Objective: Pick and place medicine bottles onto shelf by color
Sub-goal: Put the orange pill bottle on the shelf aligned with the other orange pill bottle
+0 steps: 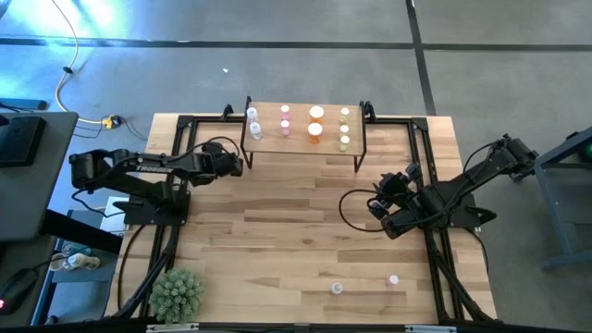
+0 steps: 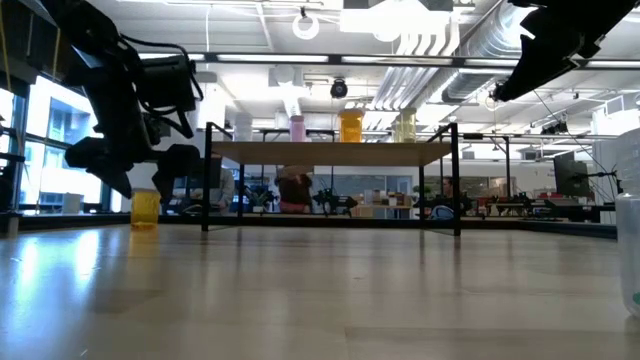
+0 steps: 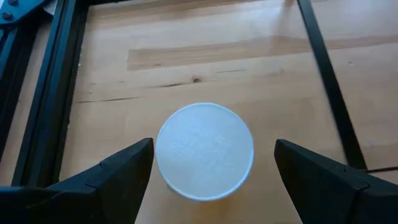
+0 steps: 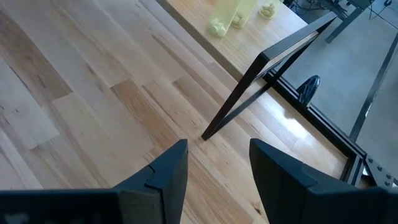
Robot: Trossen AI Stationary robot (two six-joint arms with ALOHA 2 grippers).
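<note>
A: Nearest the front edge, what's on the table?

B: Two loose medicine bottles, a whitish bottle [image 1: 337,289] and a pink bottle [image 1: 393,279], near each other, with a green spiky plant ball [image 1: 176,294] at the front left corner.

A: And the grippers?

B: The right gripper [image 4: 214,171] sits over bare wood right of centre, fingers parted with nothing between them. The left gripper [image 3: 208,165] is wide open above a bottle with a white cap [image 3: 204,151] (the low view shows its yellow body [image 2: 145,208] standing on the table); neither finger touches it.

A: The shelf?

B: The shelf [image 1: 301,142] stands at the far edge and carries bottles in columns by colour: whitish bottles [image 1: 253,122] left, then pink bottles [image 1: 285,120], orange bottles [image 1: 315,121] and yellowish bottles [image 1: 344,129].
</note>
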